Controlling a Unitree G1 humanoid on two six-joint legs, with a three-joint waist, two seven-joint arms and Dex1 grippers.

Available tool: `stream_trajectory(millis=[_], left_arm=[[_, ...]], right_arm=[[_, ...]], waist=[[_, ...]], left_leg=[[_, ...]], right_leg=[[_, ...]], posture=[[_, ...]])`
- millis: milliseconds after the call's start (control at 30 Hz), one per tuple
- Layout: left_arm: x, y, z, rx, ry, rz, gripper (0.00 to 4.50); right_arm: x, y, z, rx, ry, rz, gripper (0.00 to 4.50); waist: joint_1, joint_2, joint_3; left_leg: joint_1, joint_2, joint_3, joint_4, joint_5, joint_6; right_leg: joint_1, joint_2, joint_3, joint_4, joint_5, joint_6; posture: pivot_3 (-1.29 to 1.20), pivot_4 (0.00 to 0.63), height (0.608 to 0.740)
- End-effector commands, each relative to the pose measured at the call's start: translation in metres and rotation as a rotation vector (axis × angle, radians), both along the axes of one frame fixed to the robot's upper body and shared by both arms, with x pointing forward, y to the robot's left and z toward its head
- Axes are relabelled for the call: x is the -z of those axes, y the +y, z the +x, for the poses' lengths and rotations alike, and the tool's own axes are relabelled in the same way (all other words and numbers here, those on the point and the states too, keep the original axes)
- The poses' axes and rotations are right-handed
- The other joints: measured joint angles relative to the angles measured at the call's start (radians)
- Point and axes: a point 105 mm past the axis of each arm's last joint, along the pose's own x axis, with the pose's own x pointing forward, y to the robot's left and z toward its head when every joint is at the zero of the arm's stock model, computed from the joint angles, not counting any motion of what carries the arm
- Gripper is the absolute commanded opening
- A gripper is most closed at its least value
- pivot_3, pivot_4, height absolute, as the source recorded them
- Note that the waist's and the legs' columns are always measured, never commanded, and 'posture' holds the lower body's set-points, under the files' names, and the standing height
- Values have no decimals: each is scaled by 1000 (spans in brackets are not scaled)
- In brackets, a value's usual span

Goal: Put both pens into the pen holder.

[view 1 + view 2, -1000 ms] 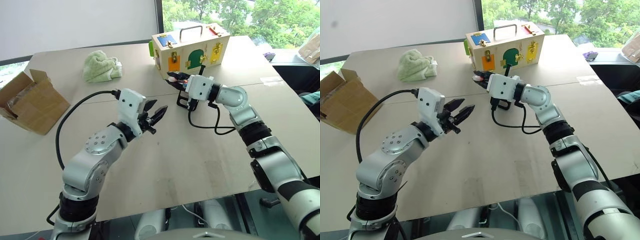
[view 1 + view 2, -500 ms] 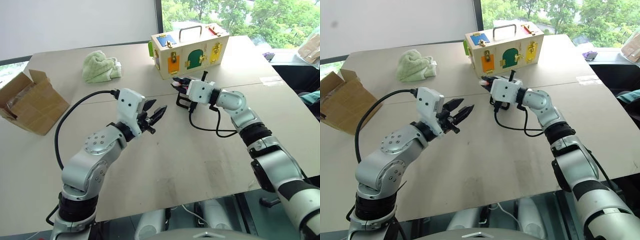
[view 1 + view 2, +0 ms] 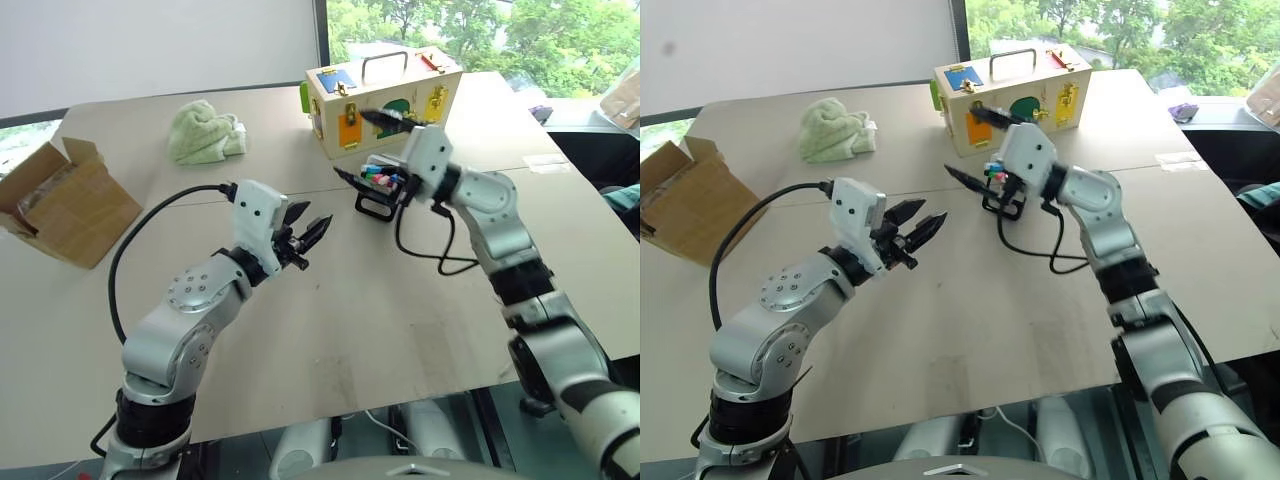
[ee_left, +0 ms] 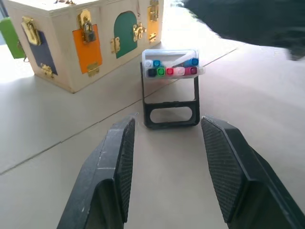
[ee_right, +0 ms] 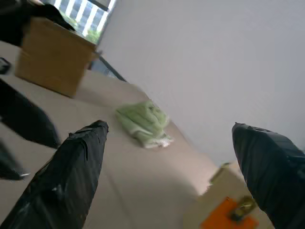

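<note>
We are hovering our right gripper (image 3: 375, 145), fingers spread wide and empty, just above the pen holder (image 4: 170, 90), likely to clear it. Our left gripper (image 3: 915, 228) is waiting half-parted, empty. The pens' caps are easy to distinguish there.
</note>
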Motion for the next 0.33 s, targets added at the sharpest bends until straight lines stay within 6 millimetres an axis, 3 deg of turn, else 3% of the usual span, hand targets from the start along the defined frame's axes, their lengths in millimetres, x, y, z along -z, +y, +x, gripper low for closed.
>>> stream_trajectory(millis=[33,133,233,333], left_arm=[[3,15,-13,-46,-21,-2,2231],[22,25,-33,-32,20,7,2231],[46,39,-49,-40,83,50,2231],[68,49,-66,-26,141,92,2231]], right_arm=[[-3,-13,-30,-122,226,32,4429],[41,-40,-53,-155,400,-87,4429],[77,-62,-59,-98,458,-142,4429],[100,-76,-63,-63,471,-179,4429]], waist=[[-1,0,0],[-3,0,0],[-2,0,0],[-5,0,0]], left_leg=[[0,0,0,0,0,1],[1,0,0,0,-3,5],[1,0,0,-1,-3,5],[2,0,1,-1,-3,5]], right_leg=[[0,0,0,0,0,0],[0,-1,0,0,0,0],[1,-1,-1,-1,0,-1],[1,-1,1,0,0,-1]], posture=[[0,150,740],[0,150,740],[0,150,740],[0,150,740]])
